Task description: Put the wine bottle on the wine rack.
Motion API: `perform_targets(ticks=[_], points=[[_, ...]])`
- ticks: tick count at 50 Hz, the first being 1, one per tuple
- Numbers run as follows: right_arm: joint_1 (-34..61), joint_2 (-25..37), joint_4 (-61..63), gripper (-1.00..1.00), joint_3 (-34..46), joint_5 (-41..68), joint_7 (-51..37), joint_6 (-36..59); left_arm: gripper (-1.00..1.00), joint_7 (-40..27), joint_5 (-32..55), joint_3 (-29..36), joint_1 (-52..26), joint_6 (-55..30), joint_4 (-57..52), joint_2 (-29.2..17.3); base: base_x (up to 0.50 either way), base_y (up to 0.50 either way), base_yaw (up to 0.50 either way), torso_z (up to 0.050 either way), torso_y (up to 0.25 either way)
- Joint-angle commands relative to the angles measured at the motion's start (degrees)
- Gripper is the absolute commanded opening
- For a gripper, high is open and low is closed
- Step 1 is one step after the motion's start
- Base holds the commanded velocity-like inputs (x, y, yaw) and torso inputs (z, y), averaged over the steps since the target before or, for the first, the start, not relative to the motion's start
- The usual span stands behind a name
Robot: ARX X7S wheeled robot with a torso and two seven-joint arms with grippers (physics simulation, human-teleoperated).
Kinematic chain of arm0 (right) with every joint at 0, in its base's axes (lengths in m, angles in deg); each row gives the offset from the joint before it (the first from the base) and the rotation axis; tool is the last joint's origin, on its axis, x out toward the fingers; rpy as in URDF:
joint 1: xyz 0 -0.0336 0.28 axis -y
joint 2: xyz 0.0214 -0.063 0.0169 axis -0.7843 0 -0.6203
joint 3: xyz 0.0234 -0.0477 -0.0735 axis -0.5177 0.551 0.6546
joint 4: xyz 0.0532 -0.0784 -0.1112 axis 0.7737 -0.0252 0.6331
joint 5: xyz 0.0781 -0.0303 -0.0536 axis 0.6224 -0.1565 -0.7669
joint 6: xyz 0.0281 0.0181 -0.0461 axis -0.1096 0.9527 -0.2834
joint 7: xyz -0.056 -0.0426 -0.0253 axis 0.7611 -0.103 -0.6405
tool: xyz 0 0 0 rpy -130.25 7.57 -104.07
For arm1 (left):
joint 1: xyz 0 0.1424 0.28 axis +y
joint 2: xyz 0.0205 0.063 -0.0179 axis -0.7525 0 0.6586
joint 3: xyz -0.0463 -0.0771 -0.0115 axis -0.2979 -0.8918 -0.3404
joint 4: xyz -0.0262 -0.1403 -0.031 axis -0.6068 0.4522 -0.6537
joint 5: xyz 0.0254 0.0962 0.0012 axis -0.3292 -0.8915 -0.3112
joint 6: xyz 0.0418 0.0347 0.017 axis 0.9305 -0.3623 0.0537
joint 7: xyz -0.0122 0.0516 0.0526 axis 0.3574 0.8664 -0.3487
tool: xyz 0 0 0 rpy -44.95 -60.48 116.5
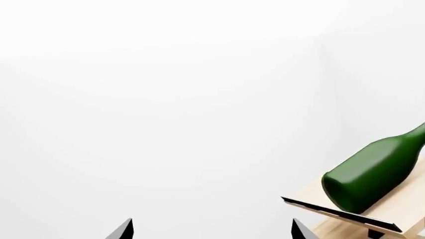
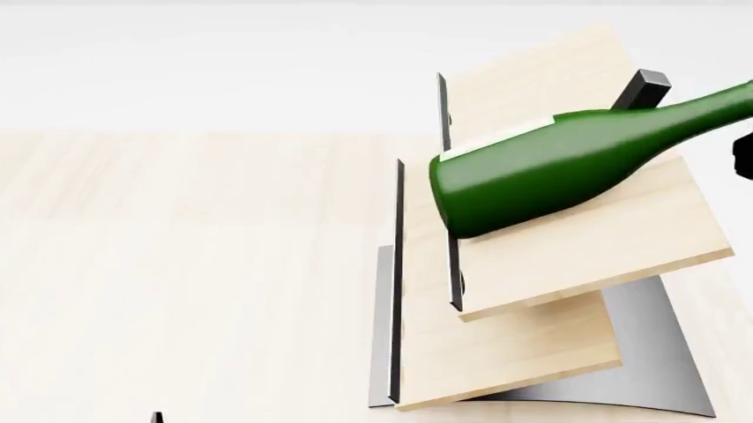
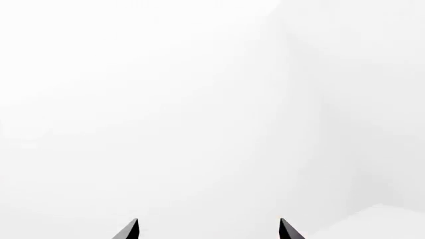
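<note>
The dark green wine bottle (image 2: 553, 172) lies on its side on the upper tilted panel of the light wood wine rack (image 2: 588, 256). Its base is against the dark edge strip and its neck runs out of the head view at the right. The cork does not show, and only a pale strip of the label shows. The left wrist view shows the bottle (image 1: 371, 174) on the rack (image 1: 398, 211) at one side, apart from my left gripper (image 1: 212, 231). That gripper is open and empty. My right gripper (image 3: 209, 230) is open and empty, facing a white wall.
The rack stands on a light wood tabletop (image 2: 176, 264) on a grey metal base (image 2: 653, 352), with a small black block (image 2: 641, 88) at its top. A dark part (image 2: 742, 154) shows at the right edge by the bottle neck. White walls lie behind.
</note>
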Motion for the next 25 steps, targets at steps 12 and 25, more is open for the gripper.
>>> perform_targets(ticks=[12, 25], points=[[-11.4, 8.2, 15.6, 1.00, -8.7, -1.8, -4.2, -6.1, 1.00, -0.2, 0.0, 0.3, -0.1, 0.2, 0.3, -0.1, 0.00, 0.00, 0.00, 0.000, 0.000], [-25.5, 12.0, 24.6, 1.00, -22.9, -1.9, -5.8, -11.3, 1.00, -0.4, 0.0, 0.5, -0.2, 0.2, 0.5, -0.1, 0.00, 0.00, 0.00, 0.000, 0.000]])
